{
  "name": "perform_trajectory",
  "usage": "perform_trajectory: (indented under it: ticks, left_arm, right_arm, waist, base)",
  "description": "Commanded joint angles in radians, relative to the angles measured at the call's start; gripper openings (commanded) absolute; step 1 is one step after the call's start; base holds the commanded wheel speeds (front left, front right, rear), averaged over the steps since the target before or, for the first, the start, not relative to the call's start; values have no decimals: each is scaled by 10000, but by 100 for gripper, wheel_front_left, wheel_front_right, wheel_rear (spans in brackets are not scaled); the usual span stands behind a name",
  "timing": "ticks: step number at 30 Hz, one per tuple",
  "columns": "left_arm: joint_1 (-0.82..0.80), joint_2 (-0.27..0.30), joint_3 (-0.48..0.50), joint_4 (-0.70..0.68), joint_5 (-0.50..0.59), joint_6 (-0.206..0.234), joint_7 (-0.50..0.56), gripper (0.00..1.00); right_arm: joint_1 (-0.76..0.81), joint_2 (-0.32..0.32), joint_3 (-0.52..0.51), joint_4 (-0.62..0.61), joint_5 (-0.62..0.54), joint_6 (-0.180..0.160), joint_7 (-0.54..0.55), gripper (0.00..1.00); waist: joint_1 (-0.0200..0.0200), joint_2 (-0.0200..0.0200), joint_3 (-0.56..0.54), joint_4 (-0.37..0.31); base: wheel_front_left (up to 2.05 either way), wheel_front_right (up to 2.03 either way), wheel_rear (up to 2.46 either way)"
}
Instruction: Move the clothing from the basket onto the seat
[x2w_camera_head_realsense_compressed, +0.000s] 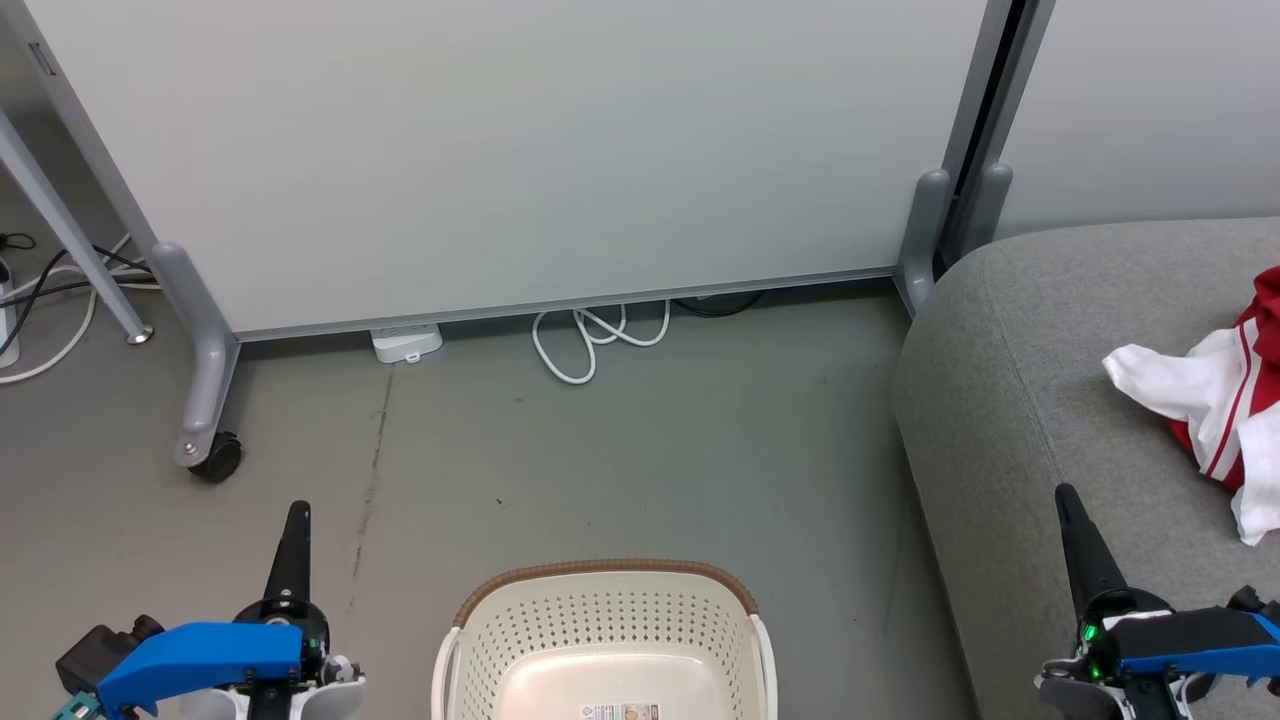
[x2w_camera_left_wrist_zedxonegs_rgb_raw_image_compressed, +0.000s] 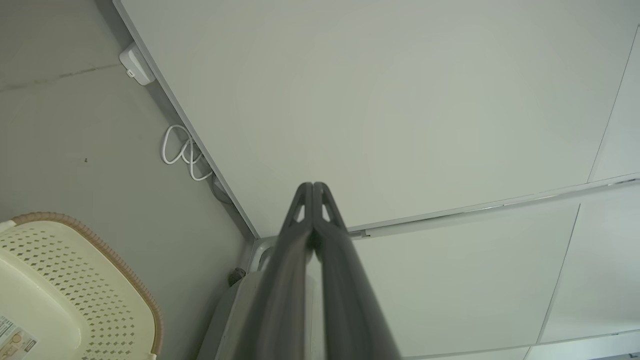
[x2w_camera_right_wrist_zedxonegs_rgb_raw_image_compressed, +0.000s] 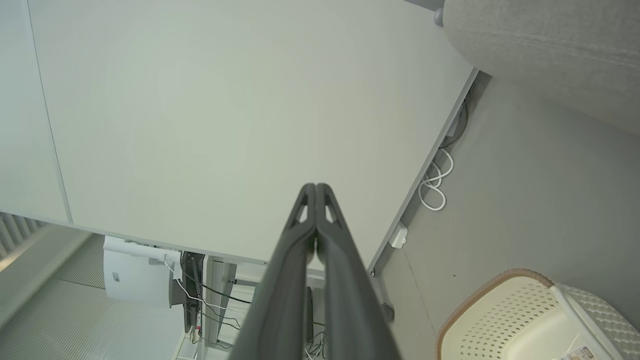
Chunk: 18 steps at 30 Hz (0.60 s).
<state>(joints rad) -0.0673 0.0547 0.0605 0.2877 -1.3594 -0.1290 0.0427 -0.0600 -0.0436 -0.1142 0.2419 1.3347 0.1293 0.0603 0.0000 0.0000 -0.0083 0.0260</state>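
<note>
clothing (x2w_camera_head_realsense_compressed: 1225, 400): red and white fabric, crumpled in a heap on the seat (x2w_camera_head_realsense_compressed: 1020, 400); lying at the far right, partly cut off by the edge of the head view; white panel spread toward the left, red-striped trim along a fold; well apart from the basket
basket (x2w_camera_head_realsense_compressed: 600, 620): cream, perforated, with a brown rim band; standing on the floor (x2w_camera_head_realsense_compressed: 650, 450) near the robot, between the two grippers; bare inner bottom showing, with a small printed label (x2w_camera_head_realsense_compressed: 620, 712) stuck on it; near part cut off by the bottom edge of the head view
seat: light grey woven sofa with a rounded corner; to the right of the basket, with a strip of floor between them; carrying the clothing
left gripper (x2w_camera_head_realsense_compressed: 298, 512): fingers pressed together, holding nothing; hovering above the floor left of the basket, pointing away toward the partition; in the left wrist view, tips meeting against the pale panel
right gripper (x2w_camera_head_realsense_compressed: 1066, 495): fingers likewise together, gripping nothing; seen against the near left part of the seat, right of the basket; near the clothing but not touching it
partition (x2w_camera_head_realsense_compressed: 520, 150): pale grey panel on grey feet, standing far behind the basket; black caster (x2w_camera_head_realsense_compressed: 218, 458) at its left foot
cable (x2w_camera_head_realsense_compressed: 590, 345): white, looped on the floor under the partition's lower edge; white power strip (x2w_camera_head_realsense_compressed: 405, 343) just left of it
</note>
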Motion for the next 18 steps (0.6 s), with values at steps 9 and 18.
perform_trajectory:
  ticks: [9, 18]
  left_arm:
    - [-280, -11, 197, -199, -786, -25, 236, 0]
    - [-359, -18, 334, -294, -1421, -27, 414, 0]
  right_arm:
    - [-291, -83, 1, -11, 857, 22, 167, 0]
    - [-402, -85, 2, 7, 1558, 23, 316, 0]
  waist:
    - [0, 0, 28, -64]
    - [0, 0, 56, -128]
  base:
    - [0, 0, 0]
    - [0, 0, 0]
